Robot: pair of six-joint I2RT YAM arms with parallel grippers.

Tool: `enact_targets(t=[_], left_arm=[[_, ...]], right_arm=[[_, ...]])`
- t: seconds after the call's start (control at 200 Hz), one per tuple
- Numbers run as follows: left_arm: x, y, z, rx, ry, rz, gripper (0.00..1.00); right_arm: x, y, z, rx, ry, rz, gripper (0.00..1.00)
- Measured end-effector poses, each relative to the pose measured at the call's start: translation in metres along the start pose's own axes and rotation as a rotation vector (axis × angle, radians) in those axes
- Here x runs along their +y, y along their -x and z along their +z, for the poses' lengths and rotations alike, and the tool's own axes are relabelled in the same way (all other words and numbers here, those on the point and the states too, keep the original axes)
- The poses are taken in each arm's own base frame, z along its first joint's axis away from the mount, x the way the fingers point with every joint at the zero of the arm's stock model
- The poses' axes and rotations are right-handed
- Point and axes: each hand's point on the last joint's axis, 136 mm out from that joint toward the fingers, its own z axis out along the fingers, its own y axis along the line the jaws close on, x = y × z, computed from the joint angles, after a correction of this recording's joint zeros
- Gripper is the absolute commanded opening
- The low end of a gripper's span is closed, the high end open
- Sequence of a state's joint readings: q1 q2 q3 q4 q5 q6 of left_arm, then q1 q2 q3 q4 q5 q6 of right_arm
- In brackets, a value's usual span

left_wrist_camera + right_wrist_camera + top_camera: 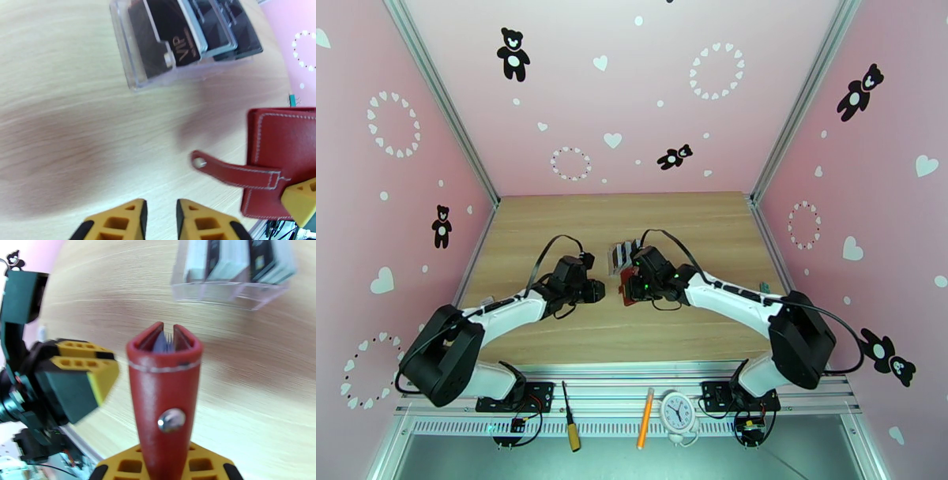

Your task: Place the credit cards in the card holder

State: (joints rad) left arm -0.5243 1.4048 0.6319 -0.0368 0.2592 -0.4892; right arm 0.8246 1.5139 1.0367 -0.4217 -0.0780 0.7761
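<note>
Red leather, stitched in white: your card holder (164, 394) was pinched in the right gripper (164, 473), whose fingers were clamped on its near end. From that wrist, its long axis ran straight out from the fingers. Its far end, parted a little with greyish pockets in the gap, pointed toward the clear rack (221, 293).

From the left wrist, its snap tab (237, 171) stuck out sideways, ahead of your left gripper (160, 217) and above the wooden table (59, 118). I could not tell whether the holder touched the wood. Your left gripper's fingers stood almost together, a narrow slit between them, holding nothing. It sat just beside the holder, near the table's middle in the top view.

You had one card holder and one rack. The credit cards (173, 35) stood on edge in the rack, beyond the holder. At least four showed, dark brown, black and pale-edged, one marked VIP, but blur kept me from an exact count.
</note>
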Motion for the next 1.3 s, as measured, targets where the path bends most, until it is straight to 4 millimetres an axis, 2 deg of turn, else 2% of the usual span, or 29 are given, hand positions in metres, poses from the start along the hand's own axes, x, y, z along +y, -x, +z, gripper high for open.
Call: enact_targets(t=[0.245, 0.446, 0.666, 0.771, 1.011, 1.302], left_arm=[[0.002, 0.003, -0.007, -0.034, -0.004, -0.012, 0.48], [0.003, 0.006, -0.008, -0.043, -0.005, -0.016, 0.50], [0.009, 0.007, -0.010, -0.051, 0.007, -0.034, 0.51], [0.012, 0.007, -0.010, -0.054, 0.014, -0.040, 0.52], [0.018, 0.009, -0.012, -0.064, 0.027, -0.058, 0.52], [0.024, 0.012, -0.015, -0.087, 0.050, -0.072, 0.52]], right_arm=[[-0.029, -0.001, -0.029, -0.024, -0.210, -0.071, 0.00], [-0.049, -0.004, -0.040, -0.019, -0.342, -0.112, 0.00], [-0.059, -0.002, -0.053, -0.025, -0.466, -0.166, 0.00], [-0.061, 0.000, -0.050, -0.019, -0.522, -0.195, 0.00], [-0.072, -0.006, -0.030, 0.048, -0.671, -0.277, 0.00], [-0.073, -0.009, -0.014, 0.082, -0.774, -0.347, 0.00]])
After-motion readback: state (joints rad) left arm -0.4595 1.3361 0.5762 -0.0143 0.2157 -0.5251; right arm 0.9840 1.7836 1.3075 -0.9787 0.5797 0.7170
